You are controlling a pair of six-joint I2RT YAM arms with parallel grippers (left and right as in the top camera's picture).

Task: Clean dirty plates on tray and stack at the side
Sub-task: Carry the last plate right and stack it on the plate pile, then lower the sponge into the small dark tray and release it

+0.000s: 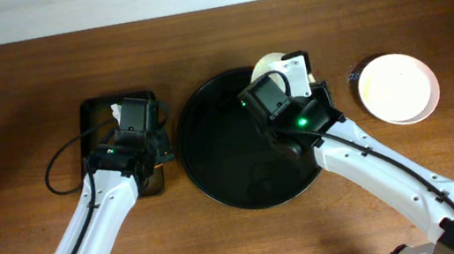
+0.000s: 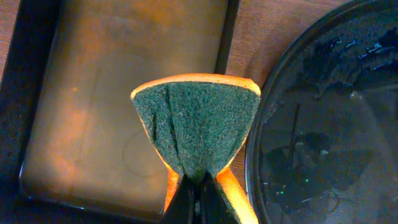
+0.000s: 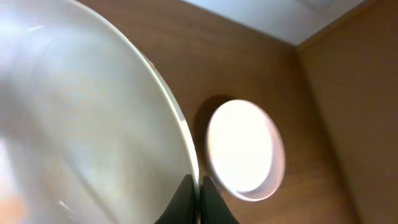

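Observation:
The large round black tray [image 1: 216,177] sits mid-table, and no plate lies flat in it. My right gripper [image 1: 292,71] is shut on the rim of a white plate [image 1: 266,65], holding it tilted over the tray's far right edge. In the right wrist view this plate [image 3: 81,124] fills the left, with the jaws [image 3: 199,194] pinching its edge. Another white plate [image 1: 398,88] lies on the bare wood at the right and also shows in the right wrist view [image 3: 244,149]. I cannot tell whether it is one plate or a stack. My left gripper [image 2: 198,202] is shut on a folded green and orange sponge [image 2: 196,127].
A smaller rectangular dark tray [image 1: 90,133] with a brownish floor [image 2: 81,124] lies left of the round tray, under the left gripper [image 1: 133,115]. The round tray's rim [image 2: 261,130] runs just right of the sponge. A black cable [image 1: 59,168] loops at the left.

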